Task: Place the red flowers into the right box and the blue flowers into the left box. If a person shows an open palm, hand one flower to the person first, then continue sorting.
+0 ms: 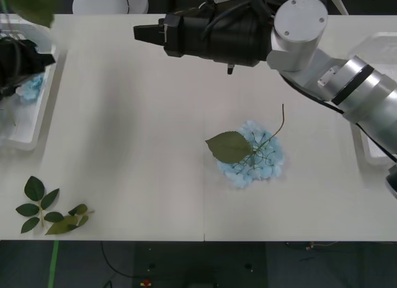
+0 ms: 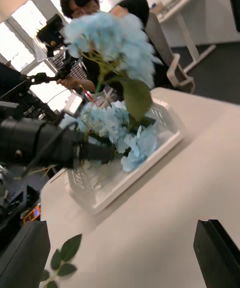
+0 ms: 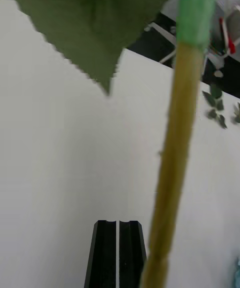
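My left gripper (image 3: pixel 117 255) is shut on the tan stalk (image 3: pixel 177 158) of a blue flower (image 2: pixel 110 38), holding it upright above the left box (image 2: pixel 145 163). More blue flowers (image 2: pixel 117 128) lie in that box (image 1: pixel 28 136). Another blue flower (image 1: pixel 251 153) lies on the middle of the table with its leaf on top. My right gripper (image 1: pixel 141 32) is open and hovers high over the back of the table, pointing towards the left box, with nothing between its fingers (image 2: pixel 215 253). The right box (image 1: pixel 372 153) sits at the table's right edge, partly behind my right arm. The red flowers are out of view.
A loose green leaf sprig (image 1: pixel 49 213) lies near the table's front left corner. My right arm (image 1: pixel 322 58) stretches across the back of the table from the right. Open tabletop lies between the left box and the middle flower.
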Motion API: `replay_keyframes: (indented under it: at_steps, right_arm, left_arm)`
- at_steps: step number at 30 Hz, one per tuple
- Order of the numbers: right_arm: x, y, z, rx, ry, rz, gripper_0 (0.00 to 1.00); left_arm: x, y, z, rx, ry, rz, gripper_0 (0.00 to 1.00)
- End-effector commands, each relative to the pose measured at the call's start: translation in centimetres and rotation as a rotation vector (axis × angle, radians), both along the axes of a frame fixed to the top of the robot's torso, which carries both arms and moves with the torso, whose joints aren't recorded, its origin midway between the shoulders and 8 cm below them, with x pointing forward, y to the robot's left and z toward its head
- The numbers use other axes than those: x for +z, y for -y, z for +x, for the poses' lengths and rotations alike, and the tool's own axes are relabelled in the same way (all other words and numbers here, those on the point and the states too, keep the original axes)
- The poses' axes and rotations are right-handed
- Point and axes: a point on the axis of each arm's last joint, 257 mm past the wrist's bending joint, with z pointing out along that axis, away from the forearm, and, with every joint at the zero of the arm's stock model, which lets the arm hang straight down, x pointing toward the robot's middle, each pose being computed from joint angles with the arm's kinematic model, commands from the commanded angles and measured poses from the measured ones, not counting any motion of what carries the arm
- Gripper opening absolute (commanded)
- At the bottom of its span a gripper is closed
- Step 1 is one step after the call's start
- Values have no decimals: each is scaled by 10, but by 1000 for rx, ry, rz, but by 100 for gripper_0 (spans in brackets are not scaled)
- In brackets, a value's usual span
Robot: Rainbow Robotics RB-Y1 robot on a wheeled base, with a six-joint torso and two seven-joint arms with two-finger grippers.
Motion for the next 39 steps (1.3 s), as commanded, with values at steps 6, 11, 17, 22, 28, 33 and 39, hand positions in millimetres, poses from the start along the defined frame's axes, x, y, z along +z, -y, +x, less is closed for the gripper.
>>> replay_keyframes:
  at_steps: [6,11,17,22,28,33,39]
  right_arm:
    - [8,66,-3,-126,-361,-295,85]
    - [-27,103,-6,-281,-552,-480,85]
    - [-70,166,-28,-476,-764,-754,85]
    - [-94,203,-44,-553,-871,-965,85]
    - [-119,222,-38,-654,-912,-1083,85]
    - [-148,236,-36,-634,-876,-1238,85]
    - [-180,242,-45,-596,-836,-1405,85]
  left_arm:
    - [41,-147,-17,234,-123,21,0]
    - [31,-178,-26,282,-160,12,0]
    - [22,-195,-31,320,-182,70,0]
    - [10,-198,-35,325,-206,90,20]
    - [9,-200,-34,333,-194,76,42]
    - [14,-201,-32,338,-173,69,58]
    - [16,-199,-33,330,-164,36,79]
